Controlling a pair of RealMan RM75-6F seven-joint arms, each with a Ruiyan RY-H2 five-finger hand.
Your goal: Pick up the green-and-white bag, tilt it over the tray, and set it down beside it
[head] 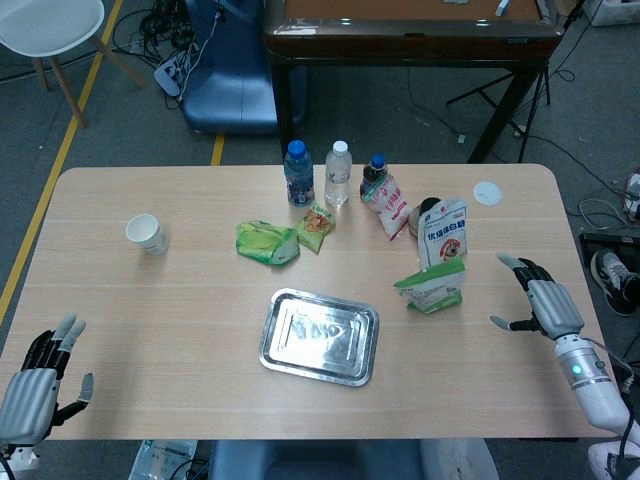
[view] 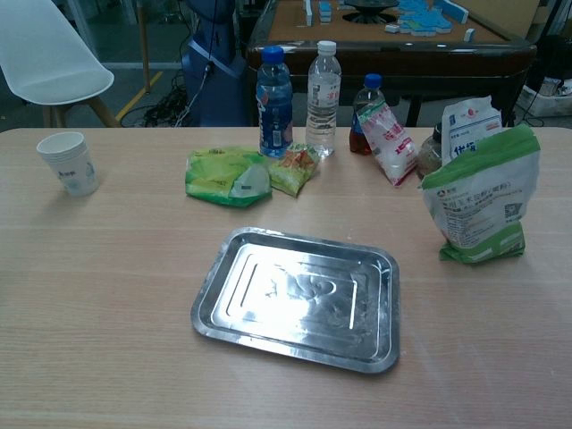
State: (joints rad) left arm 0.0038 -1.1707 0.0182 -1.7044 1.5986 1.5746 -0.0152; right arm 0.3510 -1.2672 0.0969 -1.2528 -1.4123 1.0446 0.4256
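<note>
The green-and-white bag stands upright on the table, right of the metal tray. My right hand is open over the table's right side, a short way right of the bag and not touching it. Its fingers are spread and point toward the bag. My left hand is open at the near left corner of the table, far from both. Neither hand shows in the chest view.
Behind the bag stand a white-and-blue bag, a dark jar, a pink-and-white packet and three bottles. A green snack bag and a small yellow-green one lie behind the tray. A paper cup stands far left.
</note>
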